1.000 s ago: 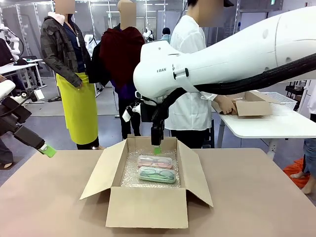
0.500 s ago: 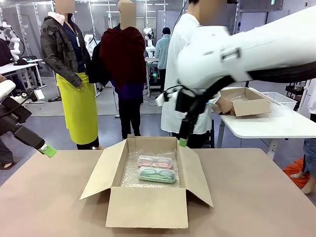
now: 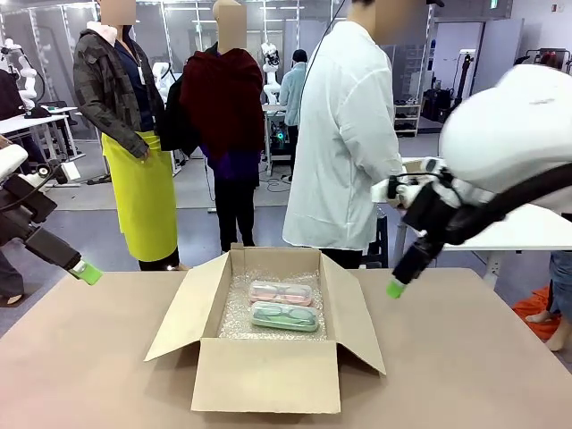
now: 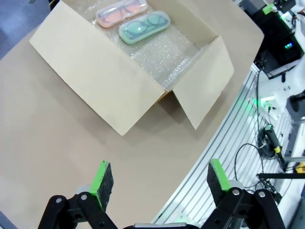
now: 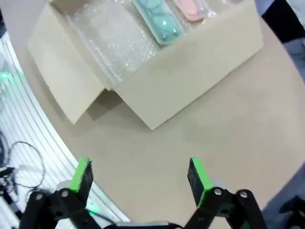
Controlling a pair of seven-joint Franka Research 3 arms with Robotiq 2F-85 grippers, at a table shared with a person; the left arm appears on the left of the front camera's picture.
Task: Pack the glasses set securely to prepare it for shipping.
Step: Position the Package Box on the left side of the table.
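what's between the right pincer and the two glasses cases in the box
In the front view, the box's raised right flap stands between the right pincer and the pink case and green case; otherwise just bare table.

The right arm (image 3: 509, 134) is a bulky, glossy white shell with a black cable along its underside. Its black right gripper (image 3: 396, 288) ends in green pads. The left gripper (image 3: 88, 272) is black with 2 green-padded fingers (image 4: 101, 179) on pinned linkages.
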